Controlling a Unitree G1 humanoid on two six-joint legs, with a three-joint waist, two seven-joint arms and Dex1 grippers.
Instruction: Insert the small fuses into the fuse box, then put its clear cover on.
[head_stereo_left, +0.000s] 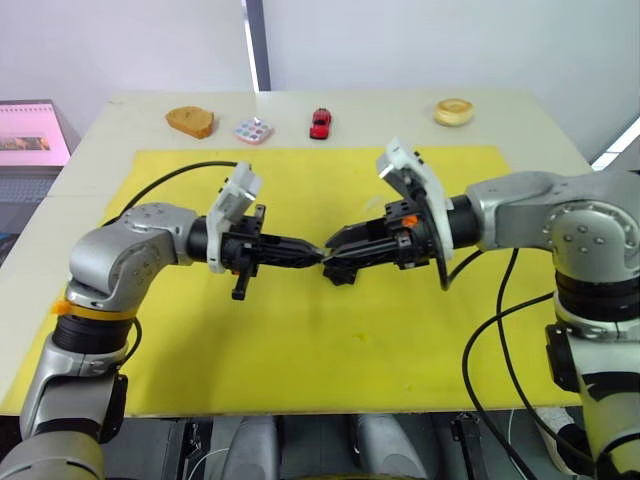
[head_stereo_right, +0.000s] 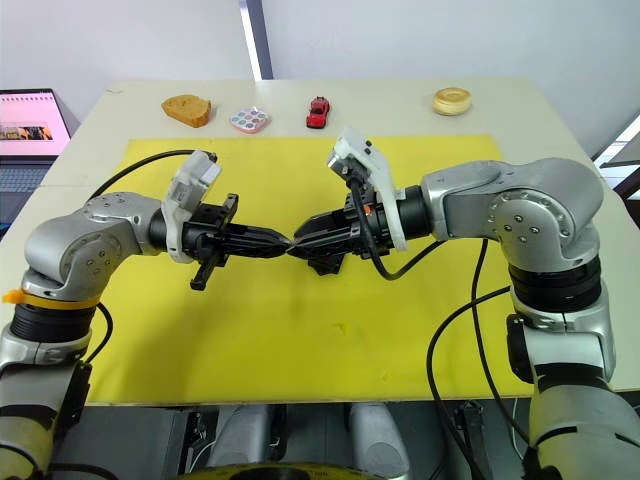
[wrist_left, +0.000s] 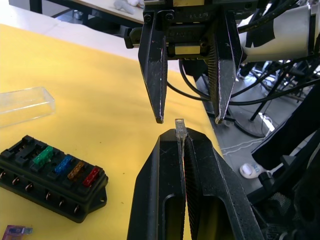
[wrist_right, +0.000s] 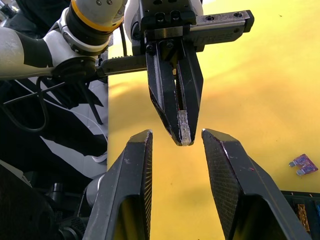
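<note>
Partly done, by the look of it: four fuses (green, blue, amber, red) (wrist_left: 65, 164) already seated in the black fuse box (wrist_left: 52, 179) on the yellow mat (head_stereo_left: 330, 340), a purple fuse (wrist_right: 303, 164) loose beside the box, clear cover (wrist_left: 25, 102) lying off, just past it. Mid-air above the mat, left gripper (wrist_left: 181, 137) pinched tight on a pale translucent fuse (wrist_left: 180, 126), right gripper (wrist_right: 175, 137) spread wide around that tip, not touching; handover likely, then remaining slots and cover.

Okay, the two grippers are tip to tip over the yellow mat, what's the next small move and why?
Probably close the right gripper on the grey fuse. The left gripper is shut on that fuse, which sticks out past its fingertips, and the right gripper's fingers stand open on either side of it. It looks like a handover. The fuse box still has empty slots.
</note>
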